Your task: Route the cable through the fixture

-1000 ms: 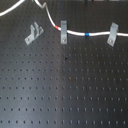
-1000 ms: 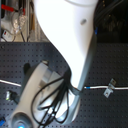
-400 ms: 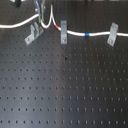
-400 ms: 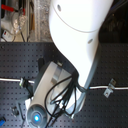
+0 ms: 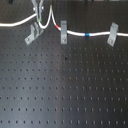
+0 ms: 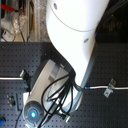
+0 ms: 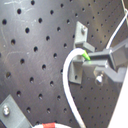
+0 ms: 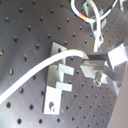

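The white cable [image 5: 75,33] runs across the far part of the black perforated board, with a red band [image 5: 62,24] and a blue band [image 5: 87,35]. My gripper [image 5: 38,20] comes down from the top and is shut on the cable just above and behind the fixture [image 5: 31,35], a wide silvery bracket with two upright tabs. In the first wrist view the cable [image 7: 67,85] bends down from the green-tipped fingers [image 7: 88,58] beside the fixture [image 7: 79,50]. In the second wrist view the cable [image 8: 35,70] crosses the top of the fixture [image 8: 57,82], touching or just above it.
Two narrow silver clips stand on the cable line, one by the red band [image 5: 64,36] and one at the first exterior view's right [image 5: 112,34]. In the second exterior view the white arm [image 6: 75,45] hides most of the board; a clip [image 6: 109,90] shows at the second exterior view's right.
My gripper has come down into the first exterior view with the cable, pulling the raised loop lower and closer to the fixture.
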Controlling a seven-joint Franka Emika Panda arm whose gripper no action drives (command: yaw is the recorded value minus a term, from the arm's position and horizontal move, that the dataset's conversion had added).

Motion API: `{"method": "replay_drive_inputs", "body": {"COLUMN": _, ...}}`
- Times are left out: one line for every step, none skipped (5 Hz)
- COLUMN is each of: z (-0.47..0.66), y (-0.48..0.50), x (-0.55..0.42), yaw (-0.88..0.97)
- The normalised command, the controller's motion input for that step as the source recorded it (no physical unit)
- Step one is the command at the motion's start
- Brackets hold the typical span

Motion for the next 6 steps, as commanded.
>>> {"method": "replay_drive_inputs", "body": {"z": 0.02, "y": 0.088, "x": -0.024, "yaw": 0.78}}
{"method": "replay_drive_inputs", "body": {"z": 0.0, "y": 0.09, "x": -0.018, "yaw": 0.79}}
{"method": "replay_drive_inputs", "body": {"z": 0.09, "y": 0.053, "x": -0.113, "yaw": 0.63}}
{"method": "replay_drive_inputs", "body": {"z": 0.12, "y": 0.031, "x": -0.159, "yaw": 0.37}}
{"method": "replay_drive_inputs", "body": {"z": 0.29, "y": 0.091, "x": -0.316, "yaw": 0.47}}
{"method": "replay_drive_inputs", "body": {"z": -0.06, "y": -0.002, "x": 0.005, "yaw": 0.17}}
